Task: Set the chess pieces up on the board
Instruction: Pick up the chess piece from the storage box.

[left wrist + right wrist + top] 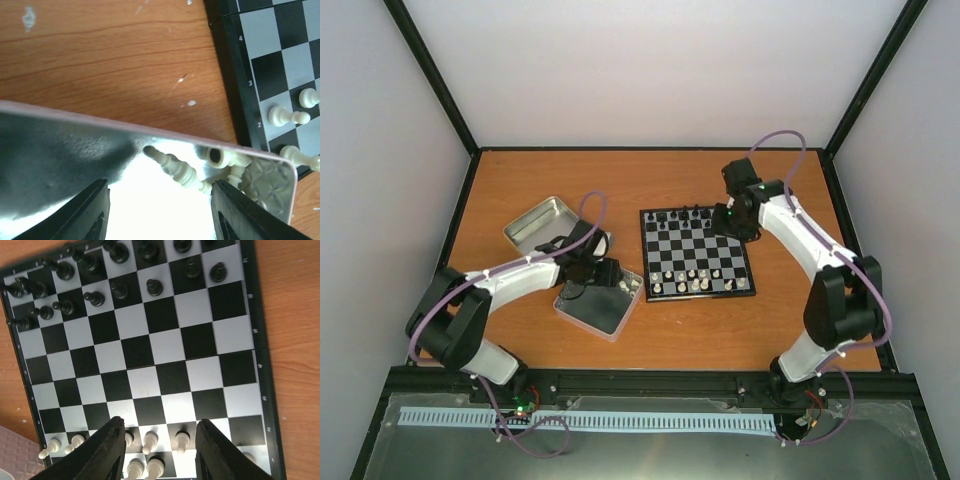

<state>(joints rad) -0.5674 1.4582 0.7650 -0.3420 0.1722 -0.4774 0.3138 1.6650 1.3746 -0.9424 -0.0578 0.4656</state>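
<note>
Now the left claw [160, 192], half-open and empty, straddles a cream piece [177, 167] in the tin [150, 134] beside the board [170, 347]; closing on it looks next. The right claw [161, 425], likewise half-open and empty, hovers over the board.

Chequered black-and-grey board [165, 345], cream chess pieces [285, 116]

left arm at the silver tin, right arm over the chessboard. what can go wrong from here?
1. The left gripper straddles a cream chess piece lying on its side in the shallow silver metal tin; closing may pinch it askew.
2. More cream pieces crowd the tin's corner beside one finger and could get snagged.
3. The right gripper hangs open over the black-and-pale chequered board, standing cream pieces showing between its fingers; a low move might topple them.
</note>
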